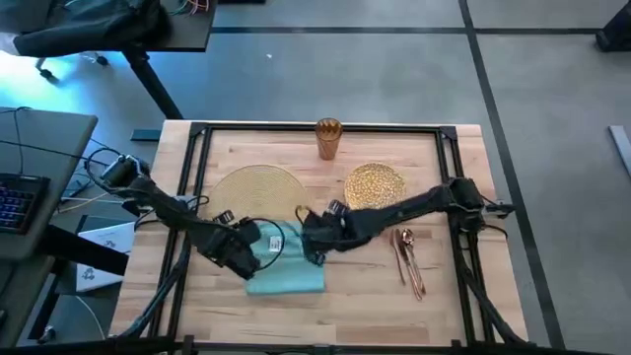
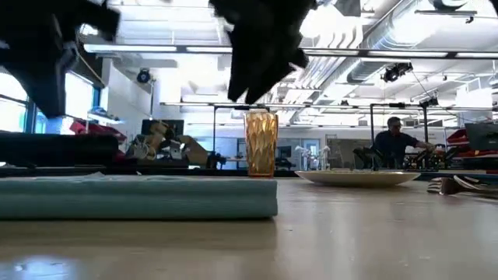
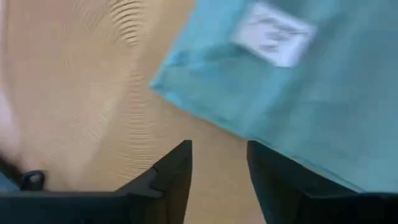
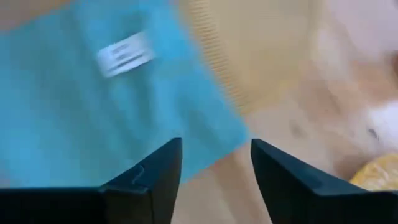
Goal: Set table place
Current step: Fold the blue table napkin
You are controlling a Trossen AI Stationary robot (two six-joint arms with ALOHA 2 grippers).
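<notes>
Nothing is yet assembled: the teal napkin [image 1: 286, 268] lies near the table's [image 1: 444, 306] front edge, approached by the left gripper [image 1: 258, 258] and right gripper [image 1: 308, 244], both held open and empty, with the placemat [image 1: 258, 189] partly under the napkin.

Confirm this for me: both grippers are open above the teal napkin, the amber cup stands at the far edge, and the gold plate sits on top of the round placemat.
Not quite. The high view shows the gold plate on the bare table, beside the placemat and apart from it. The rest holds: left gripper and right gripper are open over the teal napkin, and the amber cup stands at the far edge.
</notes>
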